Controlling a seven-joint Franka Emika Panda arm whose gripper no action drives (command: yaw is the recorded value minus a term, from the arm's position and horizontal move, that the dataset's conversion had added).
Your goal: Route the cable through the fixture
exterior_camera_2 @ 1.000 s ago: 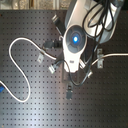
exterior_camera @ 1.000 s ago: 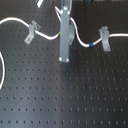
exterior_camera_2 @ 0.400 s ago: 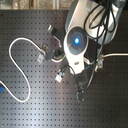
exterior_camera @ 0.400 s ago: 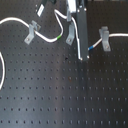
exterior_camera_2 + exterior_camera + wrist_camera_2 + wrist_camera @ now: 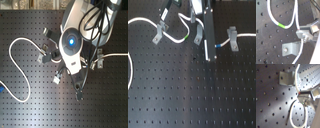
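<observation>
**Cable partway routed, middle clip pending**

In the first exterior view we see the cable (image 5: 175, 38) running from that view's left past the left clip (image 5: 161, 31) to the middle clip (image 5: 199, 36). The gripper (image 5: 210, 56) hangs just beside it, jaws apparently pinching the cable, per the second wrist view. The middle clip probably remains. Worktop (image 5: 188, 95) perforated.

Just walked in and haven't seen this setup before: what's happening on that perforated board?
A single robot arm is working a white cable through small metal brackets bolted to the black perforated board. Its hand is down at the board near the middle bracket. The hand grips the cable. The cable's green band lies close by.
</observation>
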